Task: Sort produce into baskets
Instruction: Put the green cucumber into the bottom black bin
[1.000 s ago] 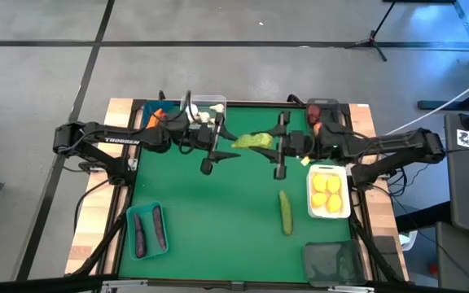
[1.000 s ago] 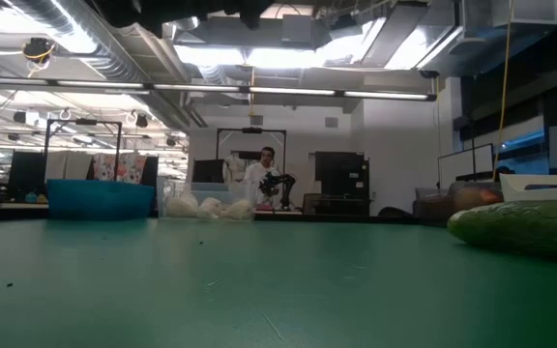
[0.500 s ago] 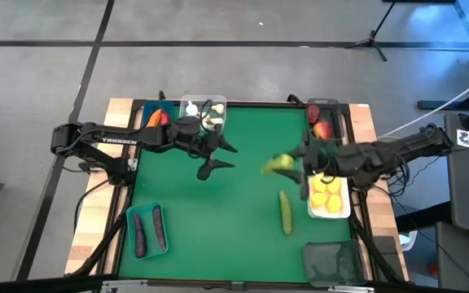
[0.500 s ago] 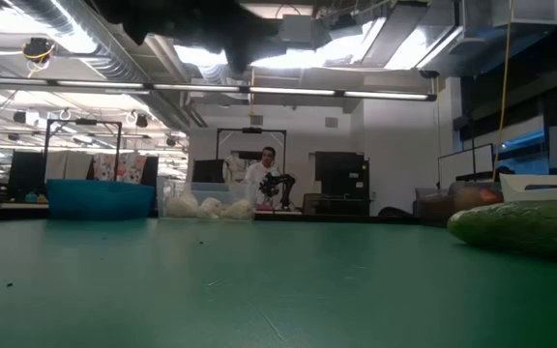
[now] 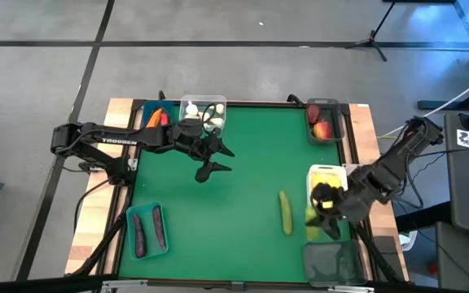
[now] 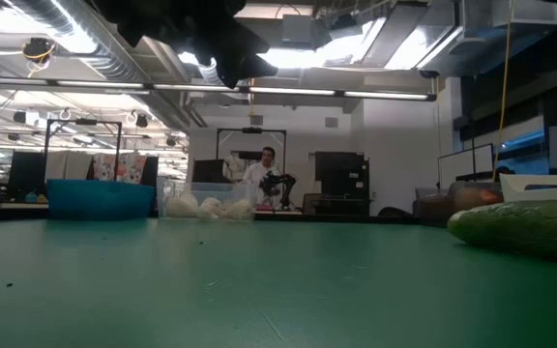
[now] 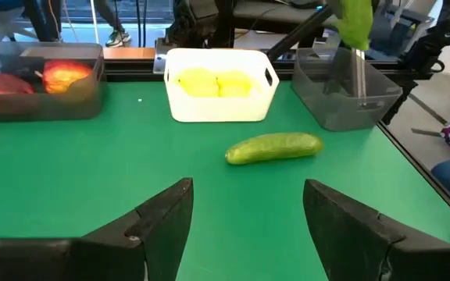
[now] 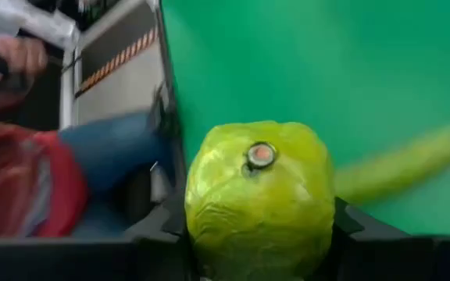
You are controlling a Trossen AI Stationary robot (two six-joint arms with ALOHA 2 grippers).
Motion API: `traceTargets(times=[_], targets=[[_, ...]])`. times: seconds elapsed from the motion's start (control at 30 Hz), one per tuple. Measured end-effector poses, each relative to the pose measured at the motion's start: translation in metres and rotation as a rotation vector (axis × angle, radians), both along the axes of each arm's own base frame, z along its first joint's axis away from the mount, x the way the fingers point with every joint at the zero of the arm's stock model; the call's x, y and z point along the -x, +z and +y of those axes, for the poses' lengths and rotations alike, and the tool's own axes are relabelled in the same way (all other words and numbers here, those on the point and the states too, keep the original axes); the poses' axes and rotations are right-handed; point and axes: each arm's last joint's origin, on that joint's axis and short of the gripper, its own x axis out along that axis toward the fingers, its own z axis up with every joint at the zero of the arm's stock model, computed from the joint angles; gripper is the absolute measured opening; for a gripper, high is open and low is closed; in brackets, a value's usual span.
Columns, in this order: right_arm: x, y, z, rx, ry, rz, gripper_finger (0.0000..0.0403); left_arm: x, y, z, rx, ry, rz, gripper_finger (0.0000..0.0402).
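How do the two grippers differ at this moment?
The left gripper hangs empty over the far middle of the green table with its jaws apart; the right gripper has its jaws closed on a green leafy vegetable. The left is near the clear basket; the right is at the white basket of lemons.

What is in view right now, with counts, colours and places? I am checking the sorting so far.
Cucumber: one, green, loose on the mat.
Green leafy vegetable: one, held over the right edge.
Lemons: yellow, in the white basket.
Apples: red, in the dark basket at top right.
Eggplants: two, purple, in the teal basket.
Garlic: white, in the clear basket.
Smoky basket: one, bottom right.
Left gripper: open, near the clear basket.
Right gripper: shut on the leafy vegetable.
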Motion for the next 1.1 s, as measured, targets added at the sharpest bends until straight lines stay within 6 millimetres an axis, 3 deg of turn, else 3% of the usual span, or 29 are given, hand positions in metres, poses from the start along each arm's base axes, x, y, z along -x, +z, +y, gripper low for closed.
traceTargets(times=[0.27, 0.6, 0.8, 1.1], targets=[[0.023, -0.016, 0.04, -0.217, -0.079, 0.263, 0.0144, 0.0, 0.0, 0.0, 0.003, 0.002, 0.0, 0.0236], [0.02, -0.071, 0.084, -0.156, -0.088, 0.691, 0.0144, 0.0, 0.0, 0.0, -0.004, -0.001, -0.001, 0.0237], [0.016, -0.096, 0.096, -0.088, -0.019, 0.843, 0.015, 0.0, 0.0, 0.0, -0.008, -0.002, -0.002, 0.0237], [0.014, -0.11, 0.101, 0.0, 0.065, 0.849, 0.0152, 0.0, 0.0, 0.001, -0.027, 0.016, -0.002, 0.0237]])
